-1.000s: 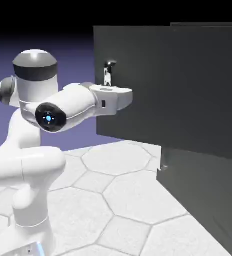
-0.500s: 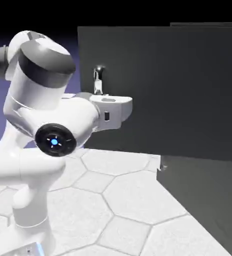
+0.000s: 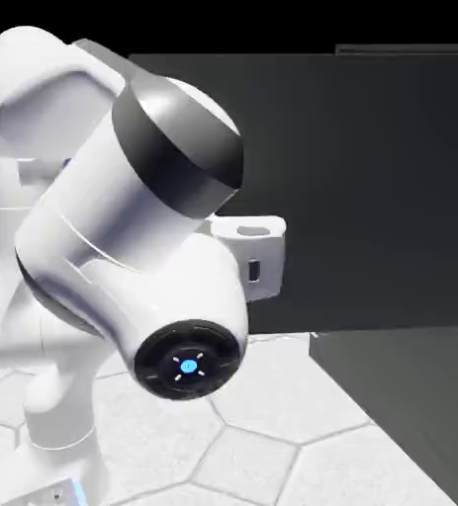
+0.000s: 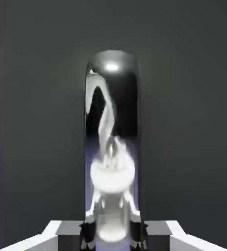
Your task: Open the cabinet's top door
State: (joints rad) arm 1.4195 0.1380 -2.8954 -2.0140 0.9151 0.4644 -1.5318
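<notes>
The tall dark grey cabinet (image 3: 420,89) fills the exterior view's right. Its top door (image 3: 371,188) stands swung out toward the exterior view's left. There my own arm hides the door's free edge, the handle and my fingers; only the white hand (image 3: 257,252) shows. In the hand view the shiny vertical bar handle (image 4: 113,122) rises large against the door panel (image 4: 184,122). My gripper (image 4: 113,235) is shut on its lower end, its fingertips mostly hidden by the bar.
My big white elbow and forearm (image 3: 143,227) bulk close to the camera at the exterior view's left. The lower door (image 3: 411,415) sits flat in the cabinet front. White hexagon-tiled floor (image 3: 272,435) lies below.
The top door has swung further out toward the exterior view's left. My arm has drawn back with it, and the elbow has come forward over the handle and fingers.
</notes>
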